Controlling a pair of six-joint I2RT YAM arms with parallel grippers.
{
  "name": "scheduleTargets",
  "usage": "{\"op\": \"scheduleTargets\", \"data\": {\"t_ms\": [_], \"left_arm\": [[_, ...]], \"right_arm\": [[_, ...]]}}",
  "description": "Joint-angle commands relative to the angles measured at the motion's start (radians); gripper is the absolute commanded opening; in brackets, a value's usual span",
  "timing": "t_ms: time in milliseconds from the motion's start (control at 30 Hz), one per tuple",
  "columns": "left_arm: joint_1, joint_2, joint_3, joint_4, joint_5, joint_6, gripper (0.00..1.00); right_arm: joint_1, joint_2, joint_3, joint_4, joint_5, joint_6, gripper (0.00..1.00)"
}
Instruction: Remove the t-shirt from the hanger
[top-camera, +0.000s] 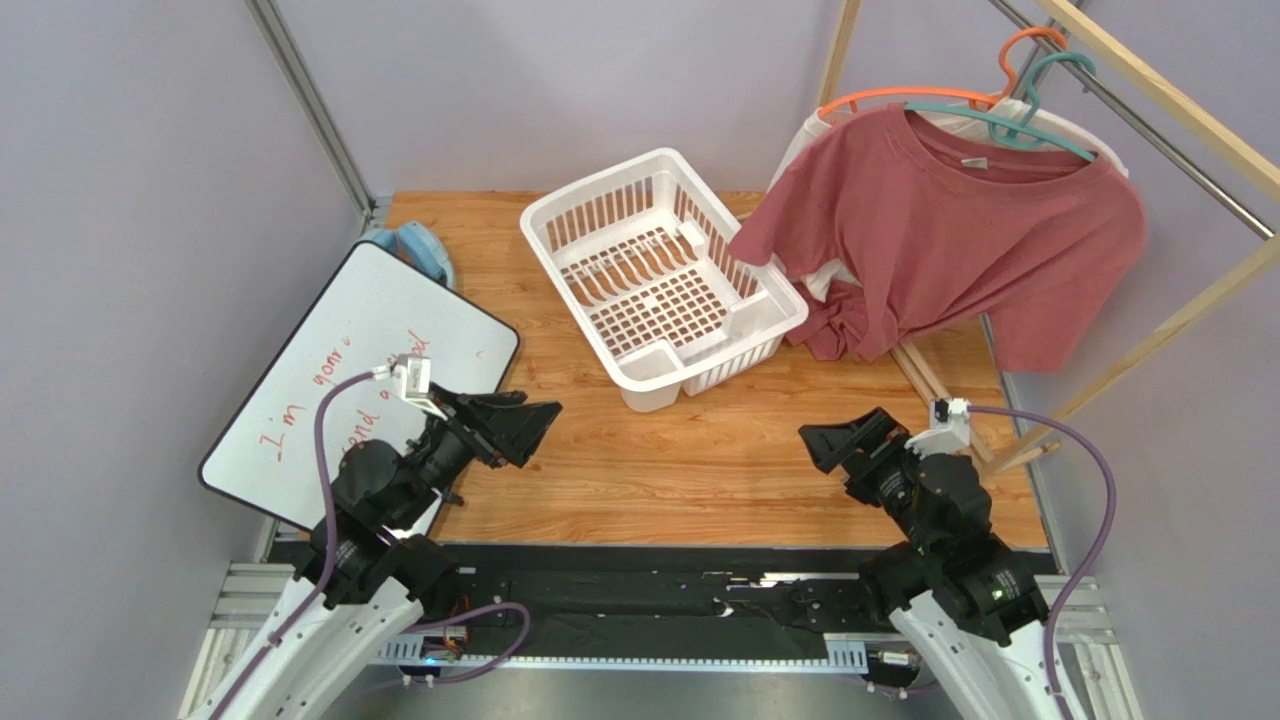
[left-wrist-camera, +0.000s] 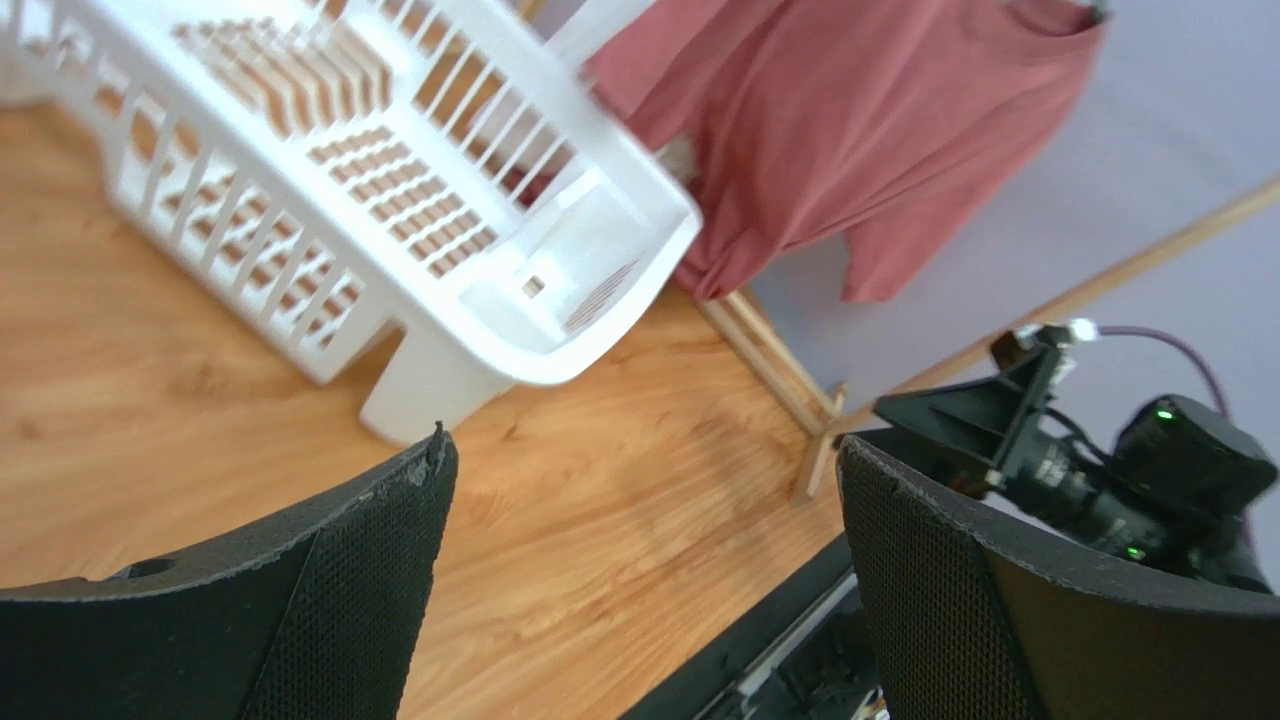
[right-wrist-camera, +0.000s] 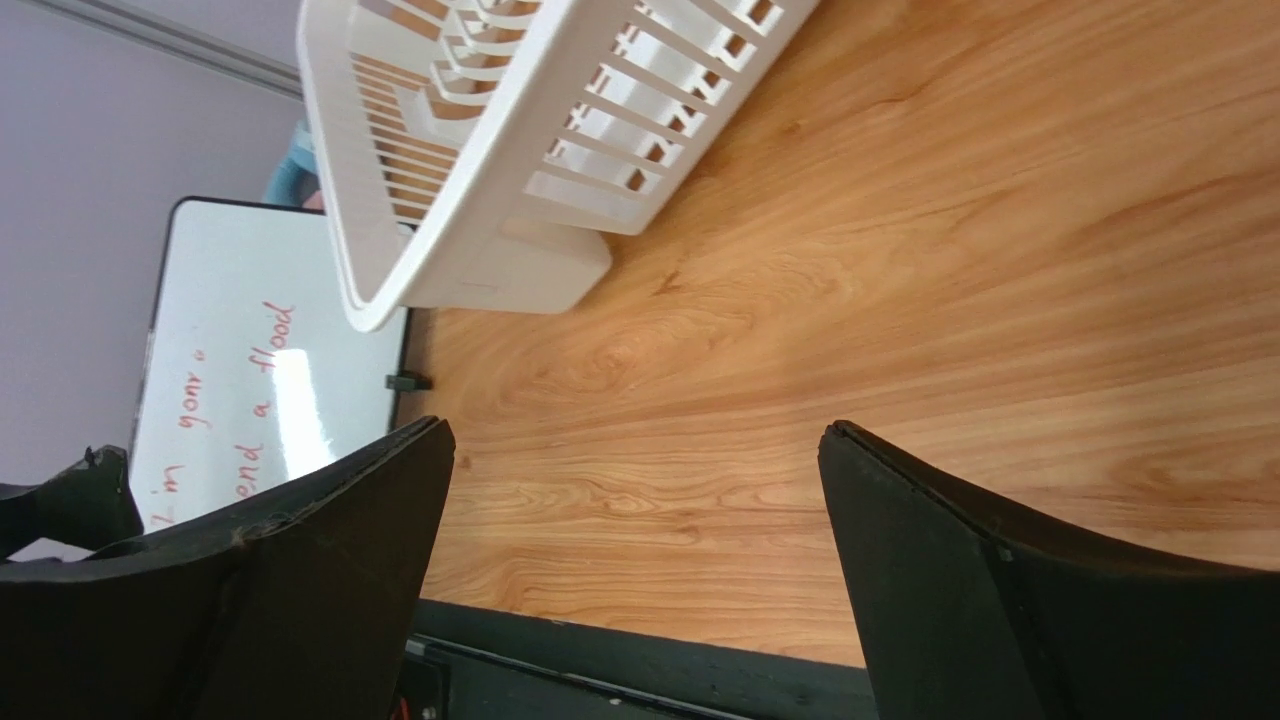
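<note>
T-shirt (top-camera: 962, 225), dusty red, hangs on the teal hanger (top-camera: 1037, 132) at the far right, one bunched corner drooping just beside the white basket (top-camera: 661, 278). Near the front edge of the table (top-camera: 676, 465), the left gripper (top-camera: 529, 428) and right gripper (top-camera: 815, 444) both gape wide, holding nothing, well apart from the shirt.

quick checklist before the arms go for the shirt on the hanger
1. left gripper open and empty: ok
2. right gripper open and empty: ok
3. t-shirt hanging on teal hanger, both grippers apart from it: ok
4. teal hanger's hook free of orange hanger: cannot tell, the hooks overlap
5. t-shirt sleeve clear of white basket: cannot tell, they overlap from above
</note>
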Motion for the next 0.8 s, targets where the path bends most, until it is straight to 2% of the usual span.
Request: {"op": "scheduleTargets", "data": {"t_ms": [0, 67, 200, 433, 767], "left_arm": [[0.002, 0.065, 0.080, -0.230, -0.034, -0.072, 0.99], [0.000, 0.065, 0.068, -0.173, 0.023, -0.034, 0.99], [0.002, 0.042, 0.007, -0.077, 0.135, -0.057, 0.99], [0.002, 0.079, -0.018, 0.104, 0.288, -0.054, 0.99], [0.000, 0.311, 0.085, 0.196, 0.531, -0.047, 0.95]], "right_arm": [[0.004, -0.005, 0.068, -0.083, 0.059, -0.063, 1.00], [0.004, 0.000, 0.084, -0.080, 0.038, -0.075, 0.99], [0.002, 0.007, 0.143, -0.083, 0.023, -0.116, 0.96], [0.004, 0.039, 0.326, -0.074, 0.163, -0.165, 0.94], [0.004, 0.349, 0.672, 0.102, 0.400, -0.280, 0.91]]}}
